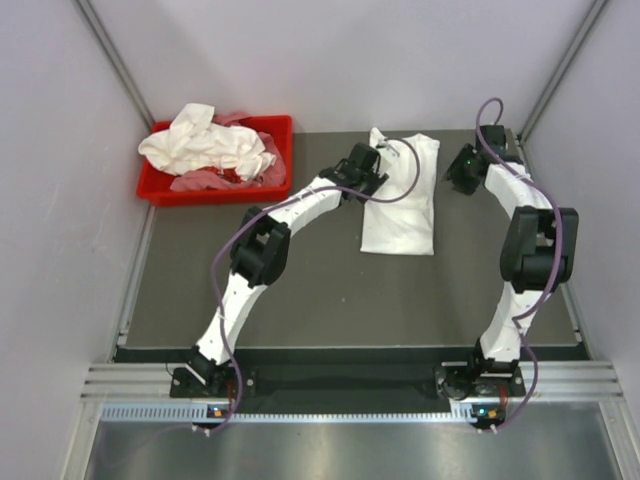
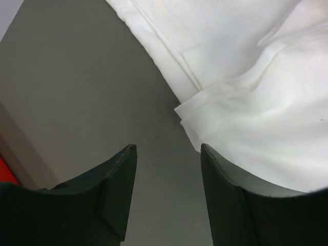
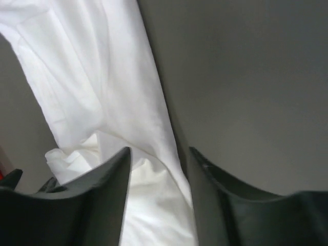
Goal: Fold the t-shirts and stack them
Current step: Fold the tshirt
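Observation:
A white t-shirt lies partly folded as a long strip at the back middle of the dark table. It also shows in the left wrist view and the right wrist view. My left gripper is at the shirt's left edge near its far end. Its jaws are open and empty over bare table, with the cloth just to their right. My right gripper is by the shirt's right edge. Its jaws are open, and the shirt's edge lies in the gap between them. More crumpled white t-shirts are heaped in a bin.
A red bin stands at the back left corner of the table. White walls with metal posts enclose the table on three sides. The arm bases sit at the near edge.

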{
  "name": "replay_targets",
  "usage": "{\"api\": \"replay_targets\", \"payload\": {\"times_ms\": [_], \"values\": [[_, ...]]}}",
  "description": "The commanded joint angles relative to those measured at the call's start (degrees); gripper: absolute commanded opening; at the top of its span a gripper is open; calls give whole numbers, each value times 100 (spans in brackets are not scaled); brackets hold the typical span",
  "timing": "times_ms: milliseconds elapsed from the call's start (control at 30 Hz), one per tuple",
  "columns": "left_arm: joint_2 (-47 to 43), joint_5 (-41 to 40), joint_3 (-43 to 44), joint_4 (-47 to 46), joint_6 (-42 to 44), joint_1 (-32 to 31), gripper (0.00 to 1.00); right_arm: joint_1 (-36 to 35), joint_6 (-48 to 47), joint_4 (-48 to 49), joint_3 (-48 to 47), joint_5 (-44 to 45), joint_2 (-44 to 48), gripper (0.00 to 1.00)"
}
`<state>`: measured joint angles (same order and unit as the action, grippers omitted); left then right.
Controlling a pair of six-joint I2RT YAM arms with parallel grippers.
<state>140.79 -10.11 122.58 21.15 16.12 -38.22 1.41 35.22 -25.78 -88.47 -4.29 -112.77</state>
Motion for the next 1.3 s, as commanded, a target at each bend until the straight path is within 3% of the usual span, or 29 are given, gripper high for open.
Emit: {"api": "replay_targets", "payload": {"times_ms": [0, 67, 100, 200, 367, 567, 1000, 1267], "values": [[-780, 253, 21, 152, -380, 139, 56, -79, -498, 73, 170, 44, 878, 42], [-1130, 1032, -409, 293, -539, 122, 49, -97, -621, 213, 643, -289, 1002, 20], [-1246, 1542, -594, 302, -635, 121, 39, -97, -622, 379, 786, -404, 1064, 14], [-1423, 2583, -1104, 267, -864, 8, 32, -288, -464, 643, 1103, -949, 933, 1], [-959, 2357, -1000, 22, -944, -72, 32, -510, -43, 1004, 1139, -1459, 590, 0], [-132, 1776, -25, 57, -935, 121, 33, -589, 423, 1470, 770, -1776, -121, 0], [493, 1090, 520, -357, -803, 165, 39, -370, 916, 1847, 567, -617, -650, 0], [283, 1204, 705, -340, -882, 165, 54, -185, 724, 1542, 480, -283, -430, 1]]}}
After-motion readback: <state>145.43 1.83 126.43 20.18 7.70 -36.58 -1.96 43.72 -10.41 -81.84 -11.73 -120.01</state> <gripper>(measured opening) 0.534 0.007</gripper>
